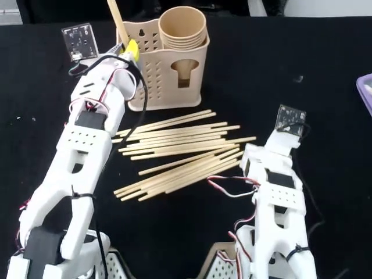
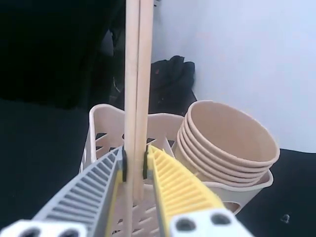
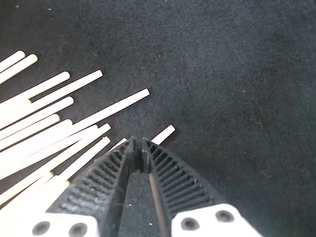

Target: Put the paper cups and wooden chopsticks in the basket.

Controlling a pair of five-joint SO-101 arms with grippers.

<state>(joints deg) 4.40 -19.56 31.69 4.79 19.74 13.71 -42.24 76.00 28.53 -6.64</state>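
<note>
chopsticks (image 2: 136, 74), perhaps two, pinched by left gripper (image 2: 134, 160)

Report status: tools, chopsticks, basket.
Left tool shut on two upright pale wooden chopsticks at the beige slotted plastic basket. Right tool shut over the black table, by the loose chopstick pile. Stacked tan paper cups in basket. Nothing in the way.
</note>
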